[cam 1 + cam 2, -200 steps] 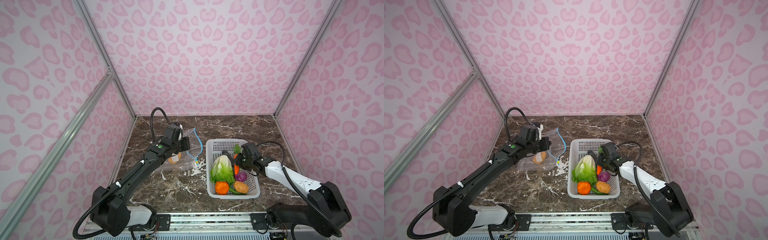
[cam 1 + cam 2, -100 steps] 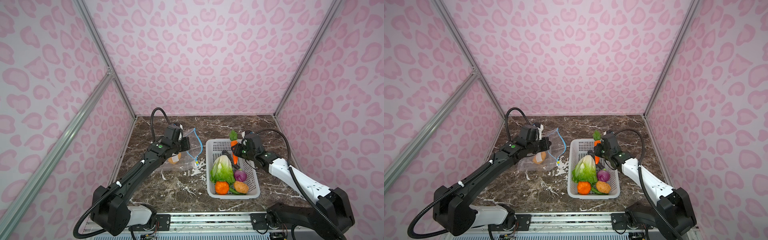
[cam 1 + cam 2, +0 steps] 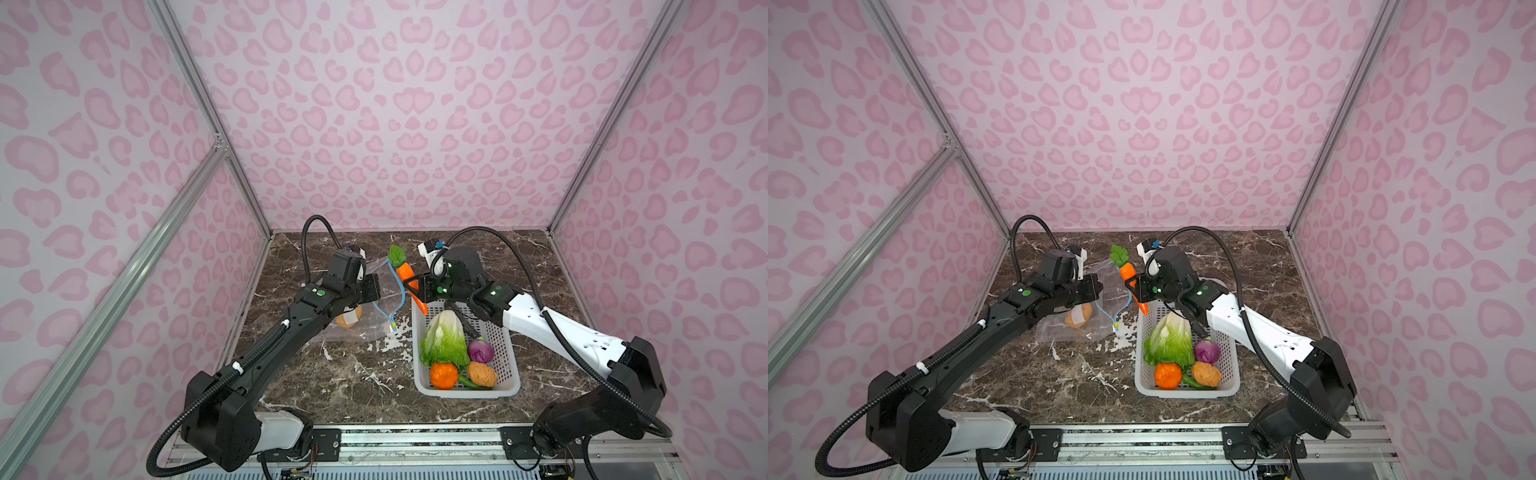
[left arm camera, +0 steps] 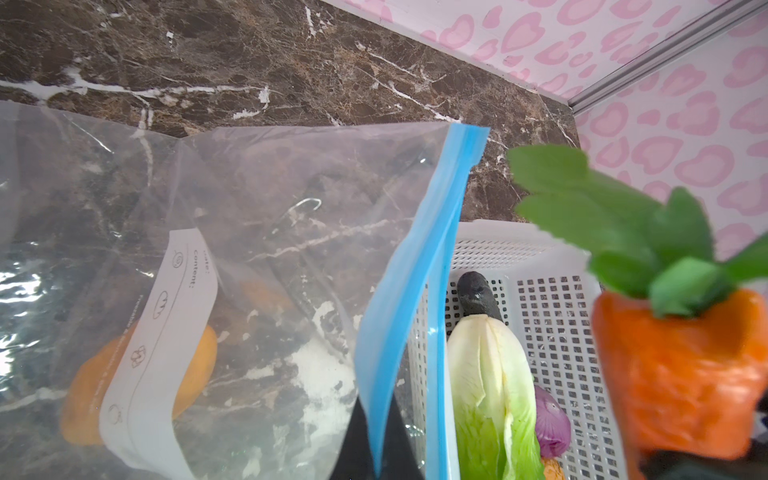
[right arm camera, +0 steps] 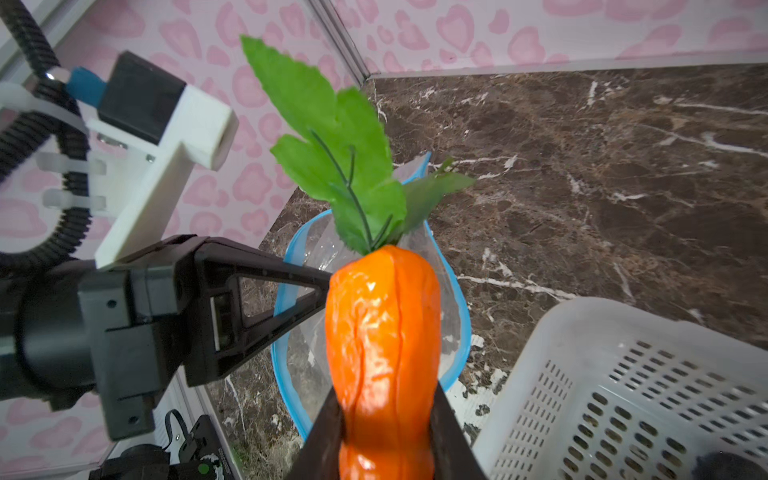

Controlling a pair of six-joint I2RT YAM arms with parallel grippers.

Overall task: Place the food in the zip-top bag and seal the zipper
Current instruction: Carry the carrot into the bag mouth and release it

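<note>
Holding carrot (image 5: 382, 332) at zip-top bag (image 4: 270, 208).
Gripping carrot in right jaws, bag mouth just ahead; pinching zipper (image 4: 424, 257) between closed left jaws.

Bright even light, soft shadows; glare on bag (image 4: 249, 249), nearby carrot (image 4: 681, 365) blurred.

Dark brown marble table (image 3: 353, 374), white veins, white scuffed patches near the middle. Two things directly on it. A white perforated basket (image 3: 465, 392) sits right of centre, long side running front to back. A clear bag (image 3: 357, 332) sits left of the basket, lower part on the surface, top lifted clear. In both top views a strip of bare marble lies between them.
</note>
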